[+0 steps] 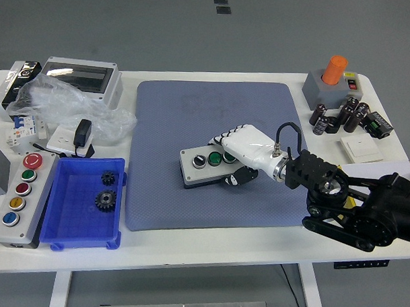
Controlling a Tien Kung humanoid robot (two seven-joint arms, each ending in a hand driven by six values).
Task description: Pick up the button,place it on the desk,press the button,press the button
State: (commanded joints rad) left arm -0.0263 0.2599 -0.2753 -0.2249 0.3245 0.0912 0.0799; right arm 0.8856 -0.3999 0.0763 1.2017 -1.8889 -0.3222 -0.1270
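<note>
Robot hand (pixel 240 152) clamped on the button box (pixel 206 168)

Grey box, black base, one black knob and green buttons on top; on the blue mat (pixel 193 119), long axis left-right, right end tilted slightly up-picture.

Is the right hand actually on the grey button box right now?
Touching. The head view shows the right hand wrapped over the right end of the button box, white fingers on top, dark thumb against its front, no gap.

We see the grey button box (pixel 203 167) with green buttons, tilted slightly, on the blue mat (pixel 193 113), toward five o'clock.
</note>
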